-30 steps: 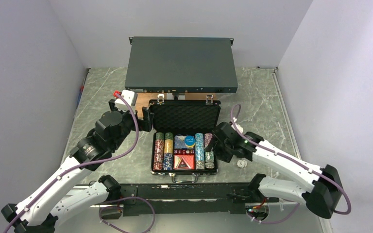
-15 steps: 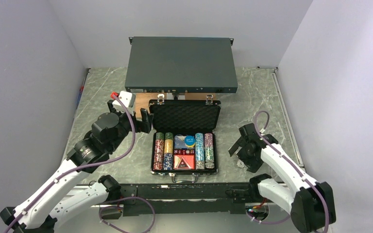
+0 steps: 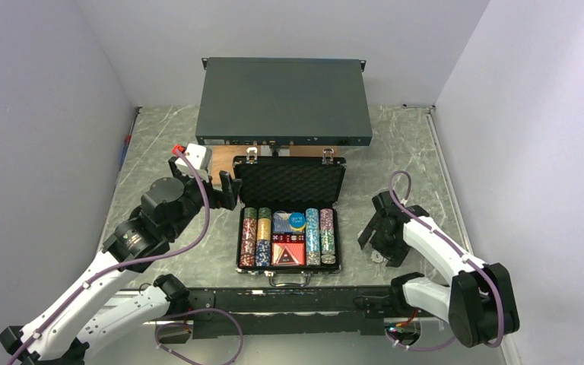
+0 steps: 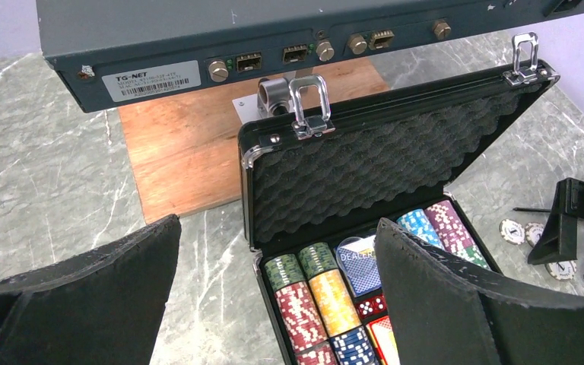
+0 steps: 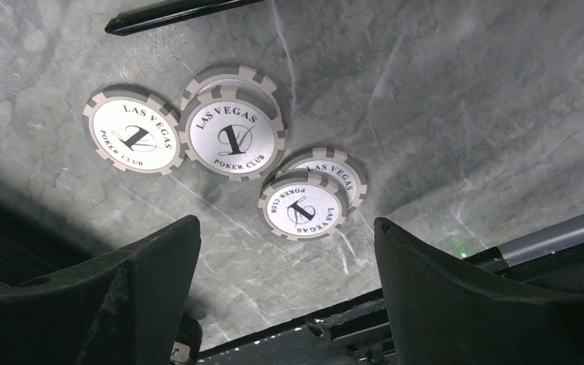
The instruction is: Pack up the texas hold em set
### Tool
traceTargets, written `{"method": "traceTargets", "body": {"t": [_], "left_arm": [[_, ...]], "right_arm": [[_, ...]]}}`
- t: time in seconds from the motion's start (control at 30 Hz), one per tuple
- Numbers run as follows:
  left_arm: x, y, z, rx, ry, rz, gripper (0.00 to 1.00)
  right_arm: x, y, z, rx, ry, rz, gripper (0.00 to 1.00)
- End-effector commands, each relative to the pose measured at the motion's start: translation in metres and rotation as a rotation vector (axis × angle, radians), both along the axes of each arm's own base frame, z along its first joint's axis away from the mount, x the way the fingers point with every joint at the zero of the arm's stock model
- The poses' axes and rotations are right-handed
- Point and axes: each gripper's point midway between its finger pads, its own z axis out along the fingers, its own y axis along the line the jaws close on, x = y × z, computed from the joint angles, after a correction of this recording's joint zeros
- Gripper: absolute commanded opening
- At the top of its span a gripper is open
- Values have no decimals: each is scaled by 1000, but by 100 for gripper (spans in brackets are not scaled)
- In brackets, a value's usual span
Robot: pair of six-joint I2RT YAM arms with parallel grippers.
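Left gripper (image 4: 279, 224) is seen spread wide with nothing gripped, hovering just left of the open case (image 3: 289, 269) at about the height of the lid.

Case is placed at table (image 3: 160, 137) centre, near the front edge. Lid (image 3: 293, 184) is stood upright, grey foam lining exposed, two silver latches (image 4: 309, 106) flipped up along its top edge. Base is filled: chip rows (image 3: 249, 236) are laid on the left and right sides, card decks (image 3: 289, 253) are set in the middle, a blue round disc (image 3: 297, 220) is sat on the rear one, and red dice (image 4: 370, 306) are tucked between the two decks. Directly behind the lid a wooden board (image 4: 182, 152) is laid flat, with a large grey box (image 3: 285, 99) resting over its far part.

Right gripper (image 5: 285, 226) is pointed down at the table right of the case, jaws released and wide, nothing clamped. Under it, five loose white-and-grey chips (image 5: 233, 137) are lying on the table, outside the case: one alone on the left, two overlapping pairs beside it. None is touched by the fingers (image 5: 144, 289). A thin dark rod (image 5: 175, 11) is lying just beyond the chips.
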Motion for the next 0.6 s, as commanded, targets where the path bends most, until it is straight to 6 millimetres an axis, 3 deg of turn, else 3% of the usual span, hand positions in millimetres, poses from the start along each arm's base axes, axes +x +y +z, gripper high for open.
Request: {"method": "traceTargets", "body": {"t": [0.0,0.2,0.43,0.57], "left_arm": [[0,-3,10,-28,-36,-17,99],[0,-2,11,-30,-39,-15,99],[-1,-3,12,-32,-39,-21,100],[-1,-3,12,-31,-40,-20,99]], "right_arm": [[8,1,-5,4,-24,28,84],[4,2,-7,6,-3,25,70],[3,-6,-6,-40,6,-3,64],[2,-8,-7,-51,15,-20,54]]}}
